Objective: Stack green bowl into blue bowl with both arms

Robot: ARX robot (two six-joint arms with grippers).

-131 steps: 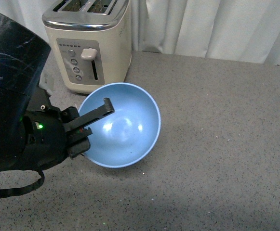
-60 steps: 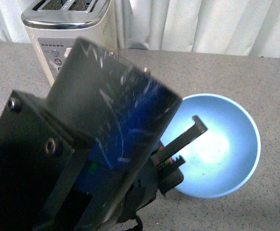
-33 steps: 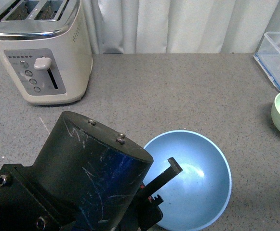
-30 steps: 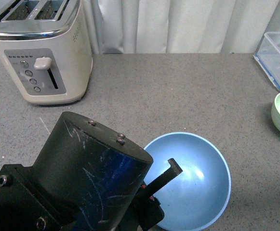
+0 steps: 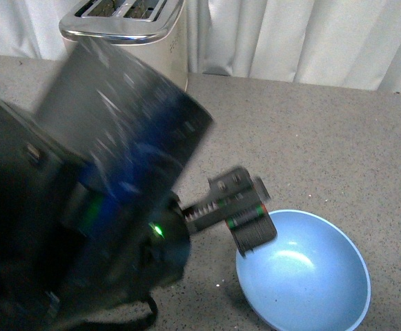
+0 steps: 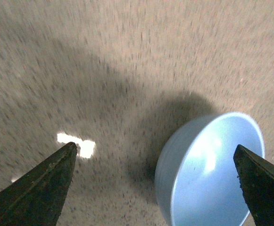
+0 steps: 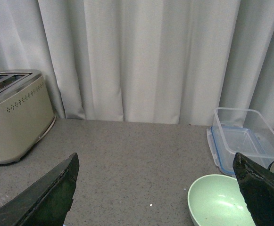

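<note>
1. Counter [image 5: 324,138]: grey speckled surface that filled most of the front view.
2. Curtain [image 7: 141,56]: pale folds along the upper edge.
3. Left arm [image 5: 83,207]: black scratched body, blurred, covering the left half of the front view.
4. Toaster [image 5: 134,34]: cream, at upper left, partly hidden by the arm.
5. Blue bowl [image 5: 304,272]: upright on the counter at lower right, empty and just released.
6. Green bowl [image 7: 221,202]: seen only from the right wrist, upright on the counter just beside the clear container [image 7: 245,136], and absent from the front view. It was probably light, rigid and smooth, so rather slippery. The thin rim looked the best hold, with one finger inside and one outside. The rounded wall would likely slide out of a pinch.
7. Left gripper [image 6: 153,155]: released, fingers spread wide, holding nothing, just beside the blue bowl's rim.
8. Right gripper [image 7: 155,162]: released, fingers spread wide, empty, apart from the green bowl.
</note>
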